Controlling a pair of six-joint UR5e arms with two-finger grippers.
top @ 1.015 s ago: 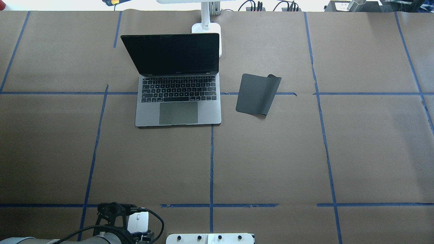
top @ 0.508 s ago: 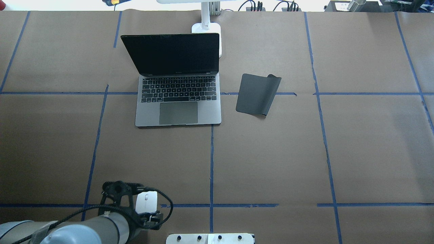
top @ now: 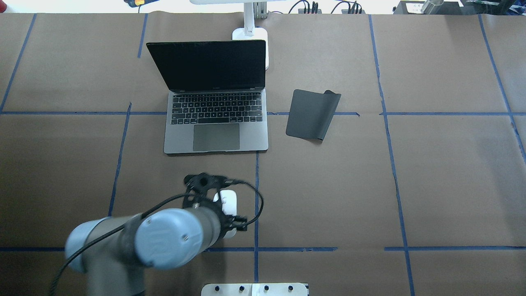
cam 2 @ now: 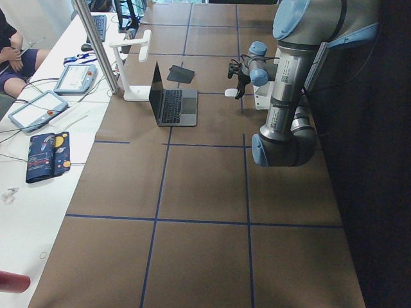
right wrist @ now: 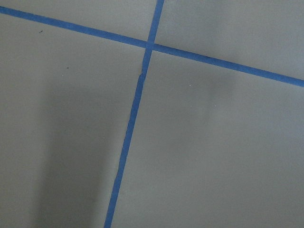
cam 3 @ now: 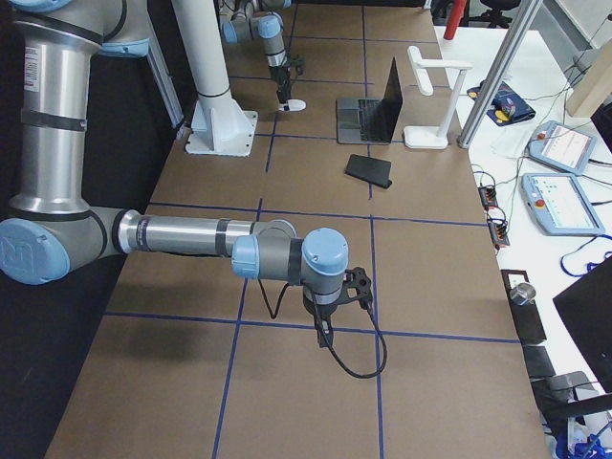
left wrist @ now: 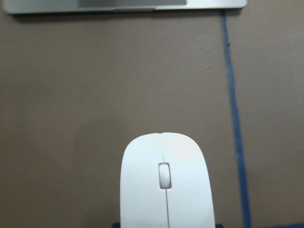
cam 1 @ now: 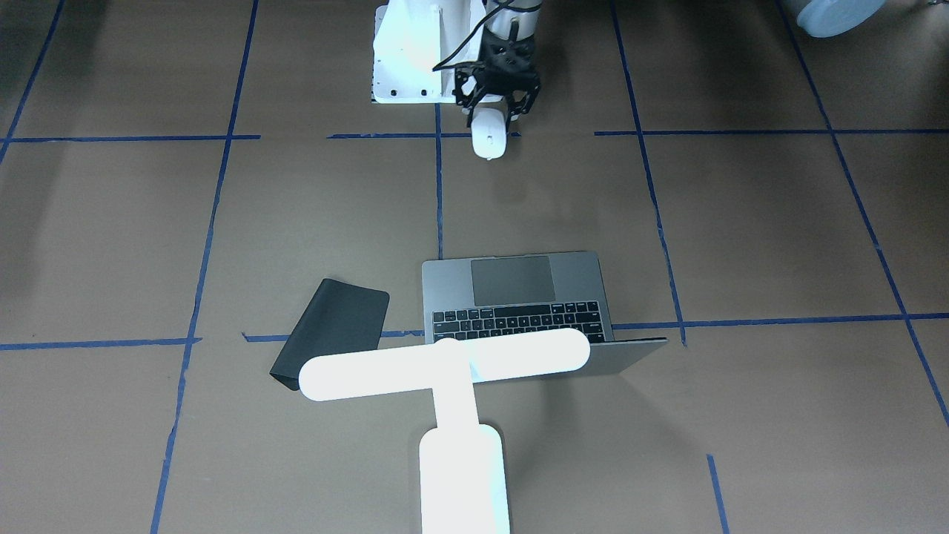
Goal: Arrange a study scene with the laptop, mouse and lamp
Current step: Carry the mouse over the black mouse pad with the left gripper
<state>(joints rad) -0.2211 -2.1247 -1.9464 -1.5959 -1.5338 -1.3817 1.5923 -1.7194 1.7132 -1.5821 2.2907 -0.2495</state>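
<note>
The laptop (top: 215,123) stands open on the brown table, screen dark; it also shows in the front view (cam 1: 519,293). The glowing white lamp (cam 1: 445,363) stands behind the laptop, its base (top: 251,35) at the far edge. My left gripper (top: 222,211) is shut on the white mouse (top: 229,200) and holds it above the table, in front of the laptop's front edge. The mouse shows at the bottom middle of the left wrist view (left wrist: 166,185) and shows in the front view (cam 1: 489,139). My right gripper (cam 3: 325,325) hangs over the table far to the right; it is open and empty.
A black soft pad (top: 312,113) lies right of the laptop, one corner curled. The white bolted pedestal (top: 254,290) is at the near edge. Blue tape lines cross the brown paper. Side desks with tablets (cam 3: 559,148) lie beyond the far edge.
My left arm has moved forward and to the right with the mouse, from the near table edge toward the laptop's front edge. Laptop, lamp and pad have not moved.
</note>
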